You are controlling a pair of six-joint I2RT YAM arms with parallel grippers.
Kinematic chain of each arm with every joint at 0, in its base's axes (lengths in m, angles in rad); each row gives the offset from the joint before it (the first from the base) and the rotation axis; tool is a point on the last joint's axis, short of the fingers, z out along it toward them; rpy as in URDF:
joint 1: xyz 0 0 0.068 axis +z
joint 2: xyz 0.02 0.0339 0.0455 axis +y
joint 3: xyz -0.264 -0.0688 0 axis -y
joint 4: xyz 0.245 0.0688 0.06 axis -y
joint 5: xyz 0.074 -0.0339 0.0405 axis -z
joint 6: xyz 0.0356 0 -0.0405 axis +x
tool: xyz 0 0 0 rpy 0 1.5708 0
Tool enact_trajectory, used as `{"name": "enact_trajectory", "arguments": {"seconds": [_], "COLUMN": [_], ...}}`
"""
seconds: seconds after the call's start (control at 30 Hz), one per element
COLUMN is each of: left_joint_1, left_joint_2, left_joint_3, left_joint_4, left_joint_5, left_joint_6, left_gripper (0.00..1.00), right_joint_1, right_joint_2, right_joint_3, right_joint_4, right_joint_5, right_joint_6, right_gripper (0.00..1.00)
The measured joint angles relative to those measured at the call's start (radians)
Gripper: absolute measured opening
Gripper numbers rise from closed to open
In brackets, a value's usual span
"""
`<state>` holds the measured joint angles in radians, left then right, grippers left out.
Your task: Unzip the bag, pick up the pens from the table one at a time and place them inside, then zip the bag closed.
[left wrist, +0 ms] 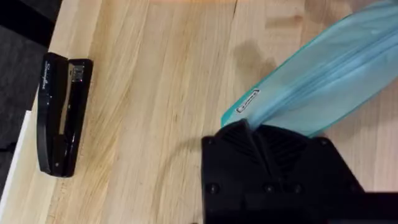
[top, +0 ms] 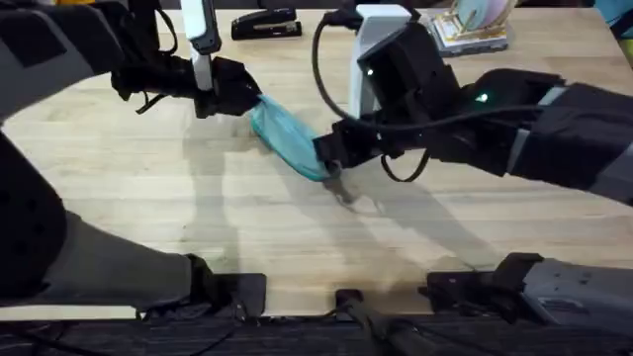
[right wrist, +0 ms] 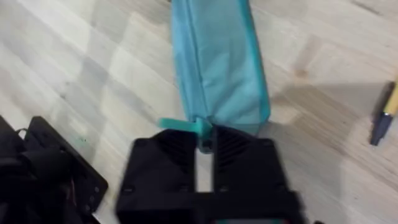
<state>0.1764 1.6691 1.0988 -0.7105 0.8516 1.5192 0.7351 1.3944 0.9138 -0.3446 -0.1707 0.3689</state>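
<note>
Bag sits upper-center of the overhead frame, held off the table, long axis running diagonally from upper left to lower right. Left tool pinches the upper-left end; right tool is closed on the zipper pull at the lower-right end. Judged: the zip travels along this axis toward the left tool. One pen lies near on the table.
</note>
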Motion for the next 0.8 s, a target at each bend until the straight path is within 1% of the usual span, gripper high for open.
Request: {"name": "enact_trajectory", "arguments": {"seconds": [0.03, 0.07, 0.57, 0.8], "left_joint_1": [0.0, 0.0, 0.0, 0.0], "left_joint_2": [0.0, 0.0, 0.0, 0.0], "left_joint_3": [0.0, 0.0, 0.0, 0.0], "left_joint_4": [0.0, 0.0, 0.001, 0.003], "left_joint_5": [0.0, 0.0, 0.0, -0.002], "left_joint_6": [0.0, 0.0, 0.0, 0.0], "left_gripper": [0.041, 0.041, 0.041, 0.041], "right_joint_1": [-0.005, -0.01, -0.018, 0.012], "right_joint_2": [0.0, 0.0, -0.016, -0.017], "right_joint_3": [0.0, 0.0, 0.005, 0.033], "right_joint_4": [0.0, 0.0, -0.004, 0.002], "right_joint_5": [0.0, -0.001, -0.001, 0.002], "right_joint_6": [0.0, 0.001, -0.004, -0.056], "right_gripper": [0.048, 0.039, 0.03, 0.03]}}
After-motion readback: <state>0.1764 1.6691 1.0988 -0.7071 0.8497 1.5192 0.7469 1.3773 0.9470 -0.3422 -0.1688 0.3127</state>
